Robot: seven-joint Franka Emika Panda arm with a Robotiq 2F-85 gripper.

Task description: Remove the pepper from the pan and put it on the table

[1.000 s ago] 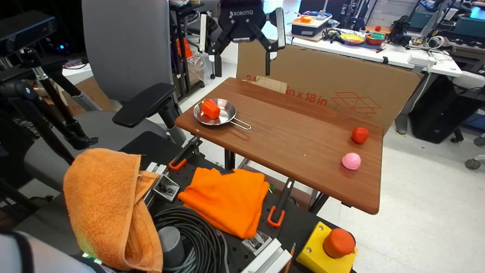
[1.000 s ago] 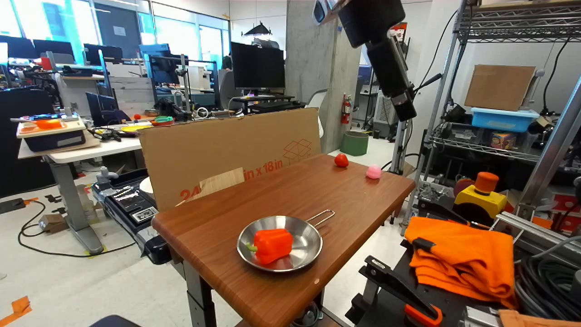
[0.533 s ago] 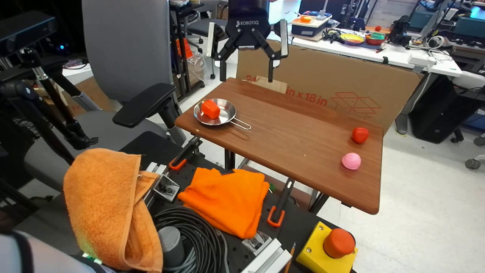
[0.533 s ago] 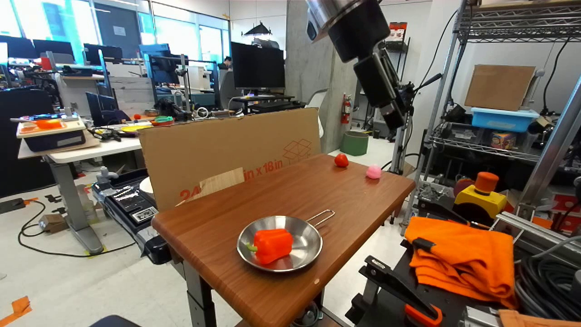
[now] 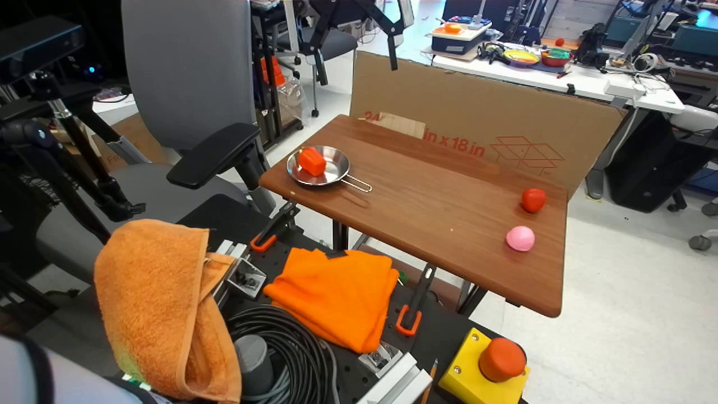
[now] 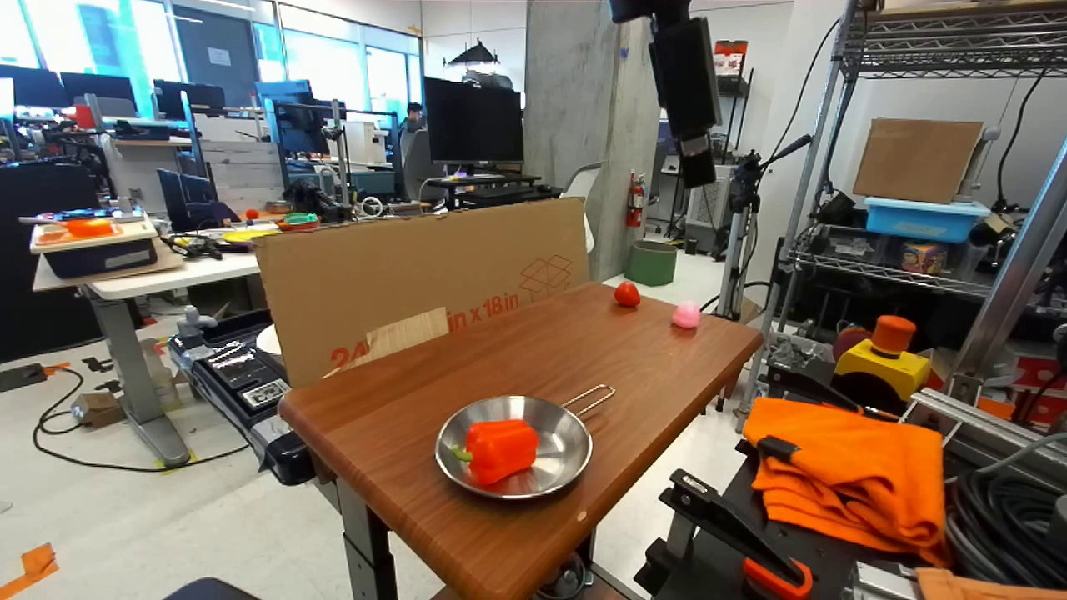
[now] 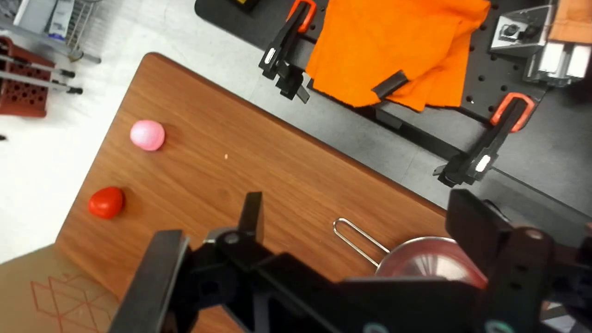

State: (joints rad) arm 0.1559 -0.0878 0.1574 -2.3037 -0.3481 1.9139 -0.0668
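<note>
The red-orange pepper (image 6: pixel 503 450) lies on its side in the silver pan (image 6: pixel 569 450), its green stem pointing toward the rim. Both exterior views show the pan resting at one end of the brown wood table (image 5: pixel 426 196). High above the tabletop, well apart from the pepper, my gripper (image 5: pixel 358 64) stands open with nothing between its fingers. The wrist view has the pan's wire handle and part of its bowl (image 7: pixel 425 259) between the spread fingertips (image 7: pixel 252 208). There the gripper's own body hides the pepper, though a red tint shows on the metal.
A pink ball (image 5: pixel 520 238) and a red tomato-like object (image 5: pixel 533 200) sit at the table's far end from the pan. Along one long side rises a cardboard wall (image 5: pixel 460 106). Clamps (image 7: pixel 481 148) sit on the black bench beside the opposite edge, and a chair armrest (image 5: pixel 213 154) stands near the pan's end.
My gripper first dipped a little, then rose and tilted, so it is now higher than before. It stayed open. Pepper, pan and the other table objects have not moved.
</note>
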